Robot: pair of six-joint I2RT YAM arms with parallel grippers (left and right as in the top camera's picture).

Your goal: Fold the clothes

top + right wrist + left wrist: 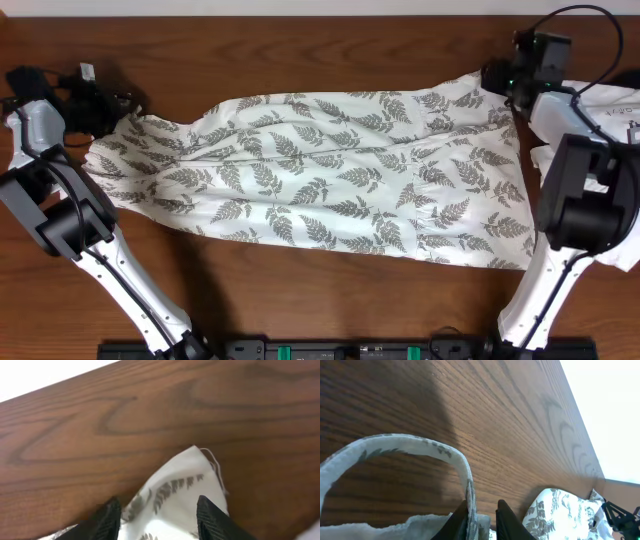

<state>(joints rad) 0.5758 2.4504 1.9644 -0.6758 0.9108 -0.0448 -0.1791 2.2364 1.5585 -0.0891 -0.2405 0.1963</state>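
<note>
The overhead camera looks straight down from high above, taking in the whole table (330,300), the spread fern-print garment (330,180) and both arms. The left wrist camera sits low and close behind its fingers (507,522), facing along the tabletop over the garment; the right wrist camera looks down past its fingers (107,520) at the garment's corner, seen overhead at upper right.
</note>
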